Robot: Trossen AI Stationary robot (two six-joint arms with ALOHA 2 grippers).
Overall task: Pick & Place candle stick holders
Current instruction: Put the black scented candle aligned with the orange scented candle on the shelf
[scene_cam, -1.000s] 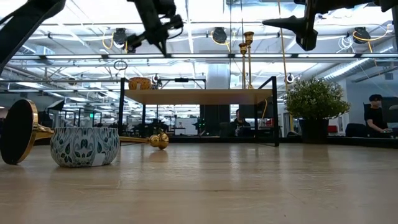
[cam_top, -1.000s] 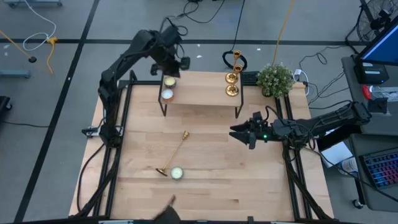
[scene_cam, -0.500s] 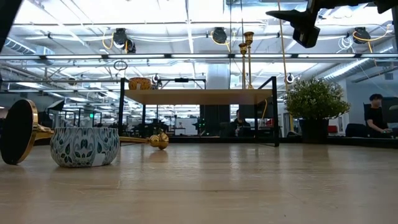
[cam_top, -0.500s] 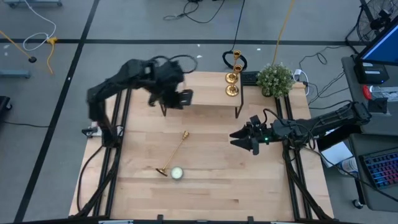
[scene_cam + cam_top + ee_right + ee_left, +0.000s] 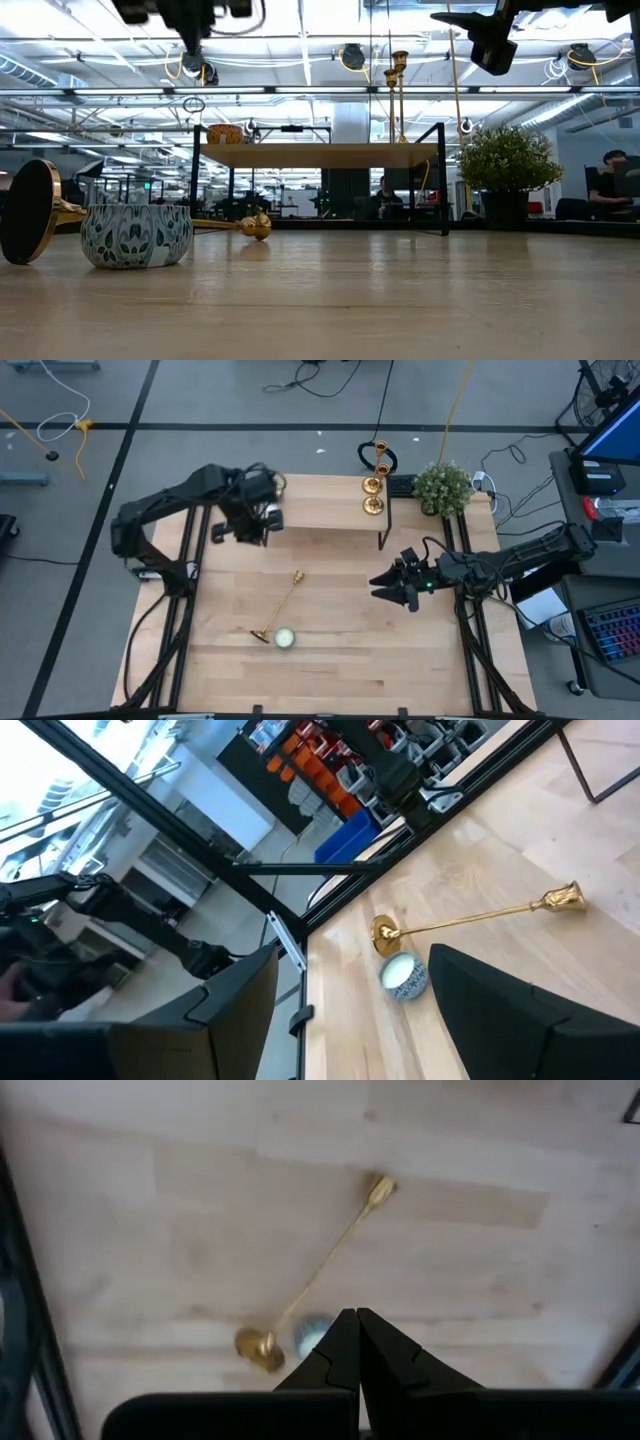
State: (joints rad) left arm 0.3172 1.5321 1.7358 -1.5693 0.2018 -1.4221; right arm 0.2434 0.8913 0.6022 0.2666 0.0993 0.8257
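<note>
Left gripper (image 5: 262,520), fingers pressed together and empty, has swung off the shelf (image 5: 320,510) toward the tabletop (image 5: 340,650); likely heading for the fallen candle stick holder (image 5: 280,607) lying beside the tealight tin (image 5: 284,638). Two holders (image 5: 374,482) stand on the shelf. Right gripper (image 5: 392,582) hovers spread, empty. Left wrist view shows the fallen holder's whole length; low view hides part of it behind the tin.

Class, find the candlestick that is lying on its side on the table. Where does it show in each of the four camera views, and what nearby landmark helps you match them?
High view: fallen candlestick lies slantwise at table centre.
Low view: at far left, dark base toward the camera.
Left wrist view: mid-picture, slanting, beyond the shut left gripper.
Right wrist view: right of centre.
Shared landmark: the small patterned tin beside its base, seen in every view.
</note>
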